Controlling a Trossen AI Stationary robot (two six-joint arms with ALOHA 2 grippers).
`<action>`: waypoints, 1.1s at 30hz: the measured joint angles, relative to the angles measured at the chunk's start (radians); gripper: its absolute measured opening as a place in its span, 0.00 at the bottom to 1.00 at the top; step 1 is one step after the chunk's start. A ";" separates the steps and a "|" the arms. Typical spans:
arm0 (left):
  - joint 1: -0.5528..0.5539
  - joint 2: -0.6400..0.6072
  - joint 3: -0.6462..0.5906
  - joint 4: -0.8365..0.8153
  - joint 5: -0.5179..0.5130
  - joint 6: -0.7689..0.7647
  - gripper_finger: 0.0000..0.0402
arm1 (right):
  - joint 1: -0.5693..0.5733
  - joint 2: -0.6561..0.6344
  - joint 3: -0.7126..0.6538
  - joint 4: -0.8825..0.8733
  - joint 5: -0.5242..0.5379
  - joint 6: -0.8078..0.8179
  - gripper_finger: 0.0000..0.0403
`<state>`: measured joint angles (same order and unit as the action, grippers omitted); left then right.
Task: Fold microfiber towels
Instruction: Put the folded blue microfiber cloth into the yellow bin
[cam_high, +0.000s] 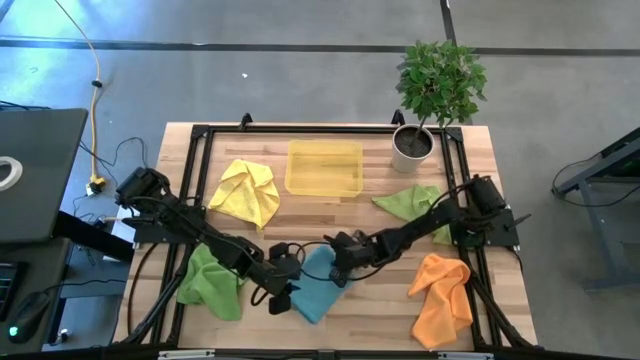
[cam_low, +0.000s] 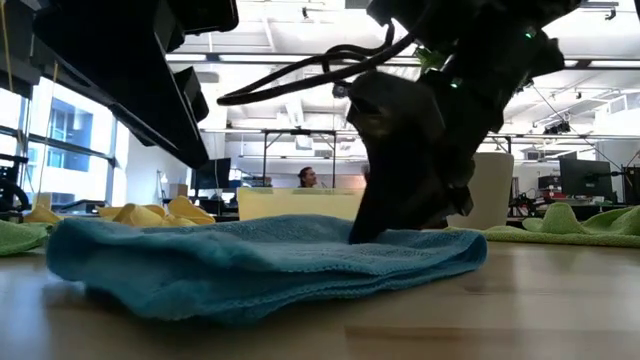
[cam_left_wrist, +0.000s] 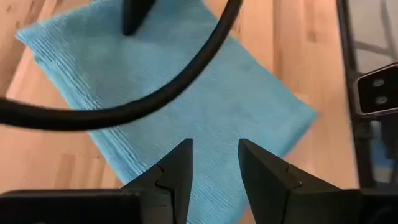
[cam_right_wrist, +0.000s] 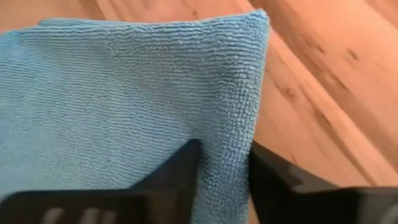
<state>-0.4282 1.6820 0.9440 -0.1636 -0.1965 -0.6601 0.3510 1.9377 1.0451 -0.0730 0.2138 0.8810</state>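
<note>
You are mid-fold on the soft blue microfiber towel (cam_high: 322, 283), which lies doubled over on the wooden counter (cam_high: 380, 315) at its front middle, between the two arms. Your right hand (cam_right_wrist: 225, 163) is down on the towel's folded edge with that edge running between its fingers; they are still part open, closing on the cloth. Your left hand (cam_left_wrist: 215, 163) hovers just above the towel's other end, fingers parted and holding nothing. I judge the next move calls for either gripping that edge and carrying it across for another fold or pressing it flat, keeping the layers aligned. The translucent yellow plastic tray (cam_high: 324, 167) at the counter's back holds nothing. The yellow towel (cam_high: 246, 192), two green towels (cam_high: 210, 282) (cam_high: 414, 203) and orange towel (cam_high: 442, 295) lie crumpled, not yet folded.
</note>
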 joint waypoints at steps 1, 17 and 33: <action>0.000 -0.002 0.000 0.007 0.010 -0.017 0.29 | 0.004 0.001 0.000 0.000 0.016 0.002 0.20; -0.078 -0.297 0.000 0.006 -0.084 -0.221 0.29 | -0.016 0.002 0.068 0.026 0.006 0.016 0.01; -0.073 -0.658 0.000 0.004 -0.438 0.103 0.29 | -0.284 0.000 0.413 -0.249 0.018 -0.506 0.00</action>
<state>-0.5017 1.0240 0.9443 -0.1593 -0.6347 -0.5570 0.0669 1.9373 1.4578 -0.3219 0.2321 0.3751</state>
